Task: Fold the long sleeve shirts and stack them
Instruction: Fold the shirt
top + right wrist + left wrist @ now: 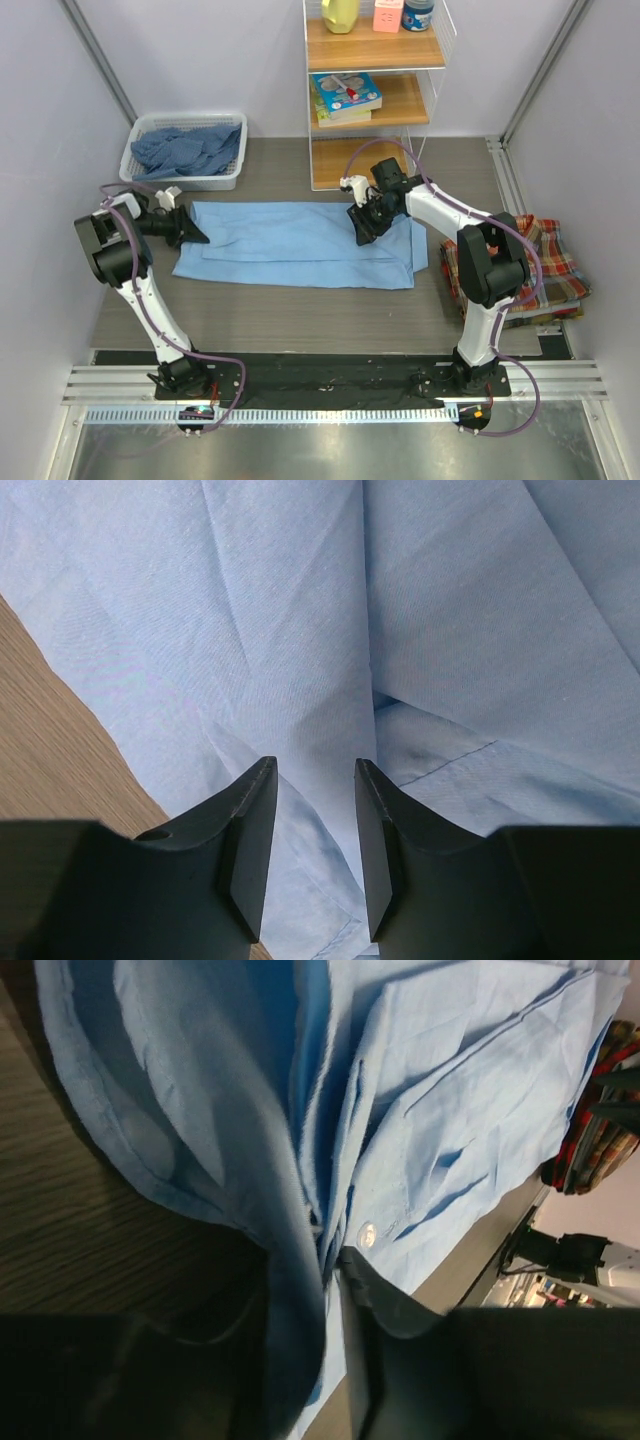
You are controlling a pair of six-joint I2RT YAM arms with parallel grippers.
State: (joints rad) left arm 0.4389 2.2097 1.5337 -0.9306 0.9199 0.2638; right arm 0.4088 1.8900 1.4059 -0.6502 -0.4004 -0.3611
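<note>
**Left fingers (197, 236) pinch the blue shirt (290, 250), right fingers are above it**

The left fingers sit at the shirt's left end, close to its far corner. From the left wrist they look drawn nearly together, with a fold of the blue cloth rising into the narrow gap and caught there. One finger is dark and blurred, so its contact with the cloth is hard to judge. A small white button (366, 1233) lies on the cloth just beside the other fingertip.

The right fingers are above the middle of the shirt's width, toward its right end. From the right wrist they stand part-way apart. A raised ridge of cloth runs below them, and creases spread away from it.

The blue shirt lies flat on the counter (300, 310) as a long band running left to right between the two arms, with its right end folded over itself.

A white basket (228, 180) stands at the back left, just behind the shirt's left end and not touching it. It holds crumpled dark shirts (185, 150).

Plaid shirts (550, 262) lie in a pile at the counter's right edge, partly hidden by the right arm.

A wooden shelf (375, 100) with books stands at the back.
</note>
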